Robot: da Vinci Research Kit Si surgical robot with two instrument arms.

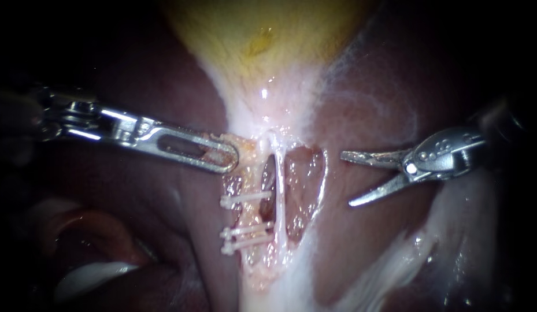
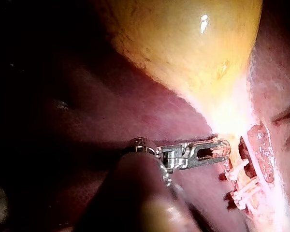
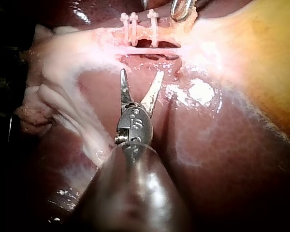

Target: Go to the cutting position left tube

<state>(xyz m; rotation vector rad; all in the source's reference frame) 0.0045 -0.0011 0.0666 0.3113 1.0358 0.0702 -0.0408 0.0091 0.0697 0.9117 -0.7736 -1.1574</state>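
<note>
The yellow gallbladder (image 1: 262, 34) narrows down into pale tissue between lobes of the liver (image 1: 372, 98). Below it run two tubes. The left tube (image 1: 254, 215) carries three white clips (image 1: 245, 199), one high and two close together lower down. The right tube (image 1: 280, 196) is a thin white strand. My left instrument (image 1: 225, 157) is shut on orange-pink tissue at the gallbladder's neck, just above the clips; its tip also shows in the left wrist view (image 2: 220, 151). My right instrument (image 1: 346, 179) has two blades standing open, to the right of both tubes and apart from them (image 3: 141, 77).
Pale fatty tissue (image 1: 395, 260) spreads below my right instrument. A glistening reddish fold (image 1: 89, 242) lies at the lower left. In the right wrist view the clips (image 3: 134, 24) and my left instrument's tip (image 3: 181, 12) lie ahead of the blades, beyond the thin strand.
</note>
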